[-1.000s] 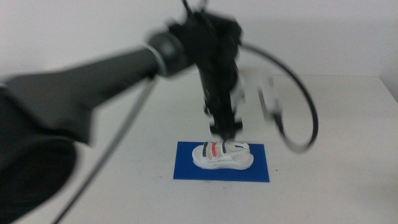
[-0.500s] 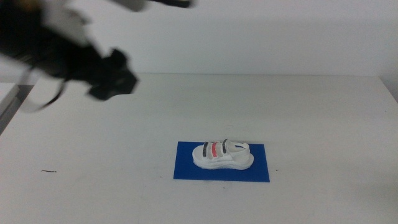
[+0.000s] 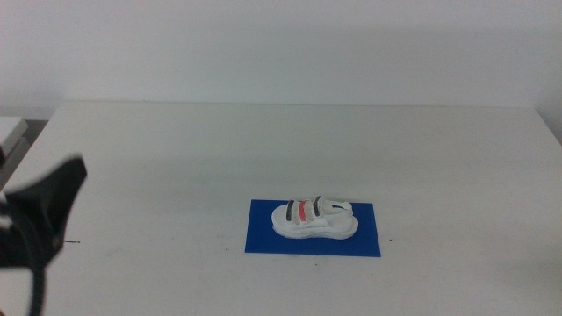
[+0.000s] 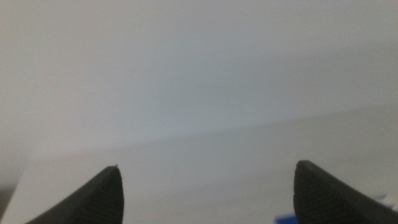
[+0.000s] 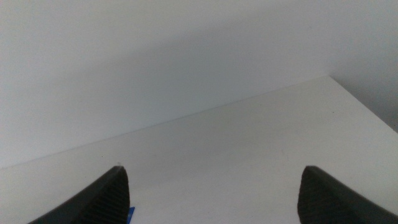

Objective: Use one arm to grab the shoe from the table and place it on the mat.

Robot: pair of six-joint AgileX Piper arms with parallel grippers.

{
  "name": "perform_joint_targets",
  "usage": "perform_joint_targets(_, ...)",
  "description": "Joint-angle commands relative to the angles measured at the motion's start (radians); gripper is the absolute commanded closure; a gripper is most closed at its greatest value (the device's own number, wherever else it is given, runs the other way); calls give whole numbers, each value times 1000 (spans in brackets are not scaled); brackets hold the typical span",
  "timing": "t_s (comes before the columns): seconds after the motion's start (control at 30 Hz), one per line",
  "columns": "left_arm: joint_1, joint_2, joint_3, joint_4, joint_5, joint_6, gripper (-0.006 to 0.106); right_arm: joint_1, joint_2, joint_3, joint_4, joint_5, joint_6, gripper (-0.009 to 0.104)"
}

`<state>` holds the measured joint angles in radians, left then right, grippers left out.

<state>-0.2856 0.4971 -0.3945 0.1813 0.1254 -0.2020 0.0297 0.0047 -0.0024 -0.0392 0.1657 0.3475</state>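
Observation:
The white shoe with black and red straps lies on the blue mat, right of the table's middle. Nothing touches it. The dark left arm shows only at the left edge of the middle view, far from the shoe. In the left wrist view my left gripper is open and empty, with a sliver of the mat near one jaw. In the right wrist view my right gripper is open and empty, with a corner of the mat by one jaw. The right arm is out of the middle view.
A small dark mark lies on the table near the left arm. A pale wall stands behind the table's far edge. A light object sits beyond the table's left edge.
The left arm stood over the shoe on the mat, then rose and swung away to the left. It now is held high at the left. The shoe has stayed on the mat.

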Motion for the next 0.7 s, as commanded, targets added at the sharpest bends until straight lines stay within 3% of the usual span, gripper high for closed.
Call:
perform_joint_targets(0.0, 35, -38, 90, -27, -68, -34, 7, 2, -5, 2, -10, -8, -3, 16)
perform_joint_targets(0.17, 109, -222, 228, -70, -84, 87, 7, 2, -5, 2, -10, -8, -3, 16)
perform_joint_targets(0.3, 183, -312, 315, -161, -84, 89, 7, 2, -5, 2, -10, -8, -3, 16)
perform_joint_targets(0.67, 206, -497, 395, -163, -26, 89, 7, 2, -5, 2, -10, -8, -3, 16)
